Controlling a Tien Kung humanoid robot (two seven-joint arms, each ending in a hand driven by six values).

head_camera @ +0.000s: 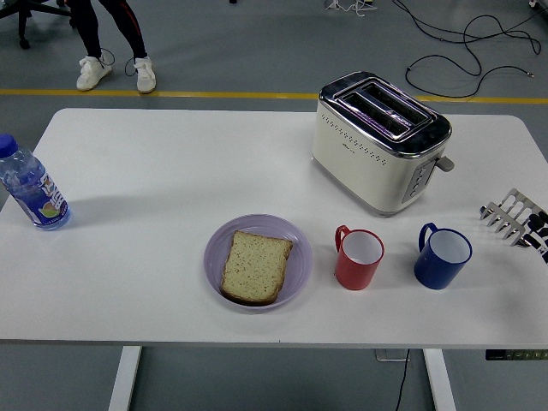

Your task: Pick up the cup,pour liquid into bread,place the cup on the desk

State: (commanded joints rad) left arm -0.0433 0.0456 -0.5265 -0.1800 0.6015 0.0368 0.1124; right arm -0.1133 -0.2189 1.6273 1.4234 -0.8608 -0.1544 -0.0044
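Observation:
A slice of bread (pixel 255 266) lies on a lilac plate (pixel 295 244) near the table's front edge. To its right stands a red cup (pixel 359 259) with a white inside, handle to the upper left. A blue cup (pixel 443 256) stands further right, also upright. My right hand (pixel 516 217) enters at the right edge, just right of the blue cup and apart from it, its dark fingertips beside a silver toast rack and holding nothing. My left hand is out of view.
A cream and chrome toaster (pixel 379 141) stands behind the cups. A water bottle (pixel 32 190) with a blue cap stands at the left edge. A person's legs and white shoes (pixel 111 73) are on the floor beyond the far side.

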